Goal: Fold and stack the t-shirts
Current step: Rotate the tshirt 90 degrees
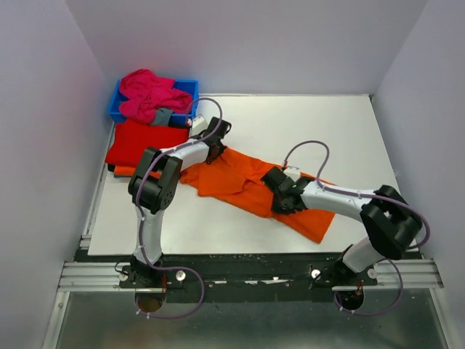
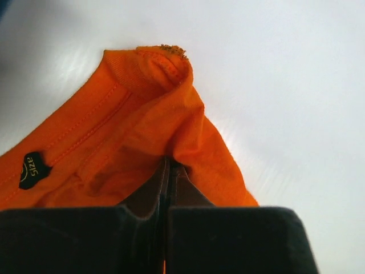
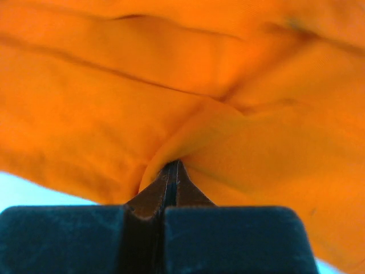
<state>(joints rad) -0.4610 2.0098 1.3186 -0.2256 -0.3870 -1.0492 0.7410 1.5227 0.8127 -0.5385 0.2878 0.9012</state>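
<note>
An orange t-shirt (image 1: pixel 240 182) lies crumpled across the middle of the table. My left gripper (image 1: pixel 216 145) is shut on its upper left end, near the collar (image 2: pixel 151 63) with the black size label (image 2: pixel 34 169). My right gripper (image 1: pixel 280 190) is shut on a fold of the same orange t-shirt (image 3: pixel 171 103) near its middle. A red t-shirt (image 1: pixel 145 143) lies folded at the table's left edge. A magenta-pink t-shirt (image 1: pixel 149 94) is heaped in the blue bin (image 1: pixel 190 88).
The blue bin stands at the back left corner, with a small grey cloth piece (image 1: pixel 163 116) at its front. Grey walls close the table on three sides. The white table (image 1: pixel 312 131) shows bare at the back right.
</note>
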